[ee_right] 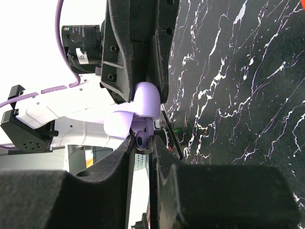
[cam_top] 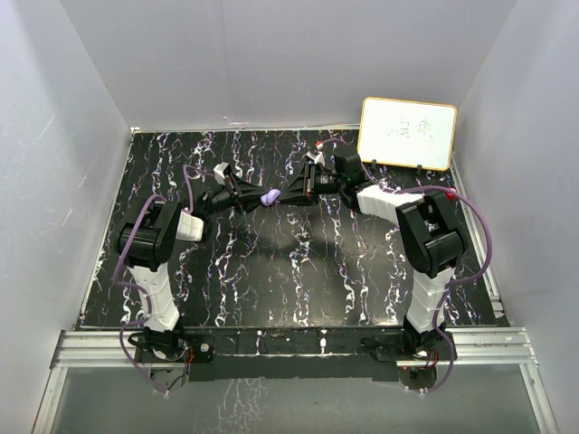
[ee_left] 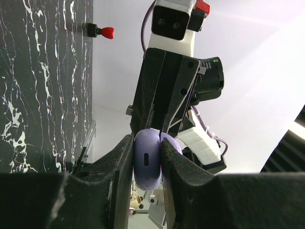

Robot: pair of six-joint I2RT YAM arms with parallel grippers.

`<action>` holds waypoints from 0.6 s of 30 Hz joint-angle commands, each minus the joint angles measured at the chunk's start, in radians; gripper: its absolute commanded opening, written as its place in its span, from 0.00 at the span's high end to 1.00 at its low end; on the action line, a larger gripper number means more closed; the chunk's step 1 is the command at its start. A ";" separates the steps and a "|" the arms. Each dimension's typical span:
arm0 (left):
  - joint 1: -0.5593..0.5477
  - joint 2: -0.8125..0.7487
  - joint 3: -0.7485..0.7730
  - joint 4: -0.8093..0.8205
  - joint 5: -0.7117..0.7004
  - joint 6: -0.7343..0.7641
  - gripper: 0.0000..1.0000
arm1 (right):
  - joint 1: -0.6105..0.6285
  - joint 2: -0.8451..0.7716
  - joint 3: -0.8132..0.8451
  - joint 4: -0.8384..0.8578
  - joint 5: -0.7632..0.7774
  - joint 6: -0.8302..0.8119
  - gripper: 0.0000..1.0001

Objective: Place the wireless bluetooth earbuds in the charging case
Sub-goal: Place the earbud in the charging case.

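Observation:
The purple charging case [cam_top: 269, 196] hangs above the middle of the black marbled table, and my left gripper [cam_top: 259, 197] is shut on it. In the left wrist view the case [ee_left: 146, 160] sits edge-on between the fingers [ee_left: 119, 162], a slot facing the camera. Its lid [ee_right: 119, 125] stands open beside the body [ee_right: 145, 101]. My right gripper [ee_right: 142, 143] is shut on a small purple earbud [ee_right: 143, 138], held right against the open case. In the top view the right gripper [cam_top: 288, 196] meets the case from the right. No red earbud shows.
A white board [cam_top: 407, 133] with writing leans at the back right corner of the table. A small black peg with a red tip [ee_left: 101, 32] stands near the table's right edge. White walls [cam_top: 63, 154] enclose the table on three sides.

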 commanded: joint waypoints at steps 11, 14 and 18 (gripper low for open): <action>-0.016 -0.025 -0.013 0.065 0.011 -0.005 1.00 | 0.004 0.000 0.004 0.114 0.004 0.060 0.87; -0.017 -0.021 -0.012 0.073 0.009 -0.009 1.00 | 0.004 0.003 0.001 0.123 0.008 0.073 0.87; -0.020 -0.017 -0.011 0.082 0.008 -0.015 1.00 | 0.004 0.007 -0.005 0.137 0.014 0.094 0.87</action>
